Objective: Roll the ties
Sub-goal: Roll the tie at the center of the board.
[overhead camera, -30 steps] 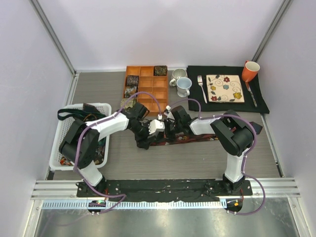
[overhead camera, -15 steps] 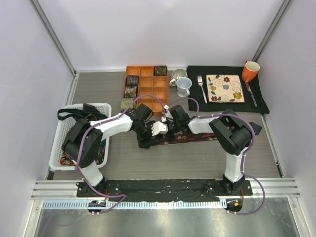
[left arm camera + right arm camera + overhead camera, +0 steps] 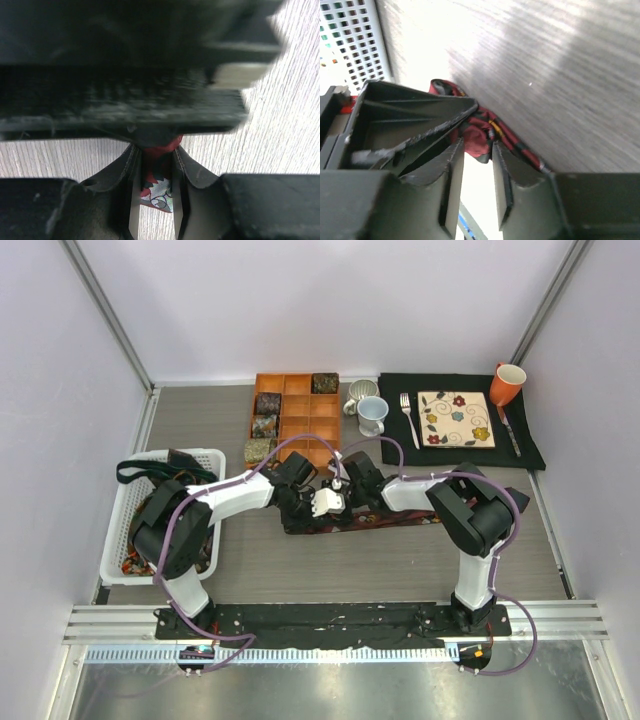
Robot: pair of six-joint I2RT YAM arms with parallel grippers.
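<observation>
A maroon patterned tie (image 3: pixel 385 518) lies stretched along the table, running right from the two grippers. My left gripper (image 3: pixel 316 504) and right gripper (image 3: pixel 340 494) meet nose to nose over its left end. In the left wrist view my left gripper (image 3: pixel 156 152) is shut on the tie (image 3: pixel 158 189), with red fabric and a pale print showing between the fingers. In the right wrist view my right gripper (image 3: pixel 476 147) is opening around bunched maroon tie fabric (image 3: pixel 479 136) at its tips. Rolled ties (image 3: pixel 268 402) sit in an orange divided tray (image 3: pixel 300 425).
A white basket (image 3: pixel 134 502) holding more ties stands at the left. Two pale mugs (image 3: pixel 368 411) stand behind the grippers. A black placemat (image 3: pixel 396 392) at back right carries a fork (image 3: pixel 408 418), a flowered plate (image 3: pixel 456 419) and an orange mug (image 3: pixel 507 383).
My left gripper has closed beside the right gripper, and the two now press together over the tie's left end. The tie's left end has stayed in about the same place.
</observation>
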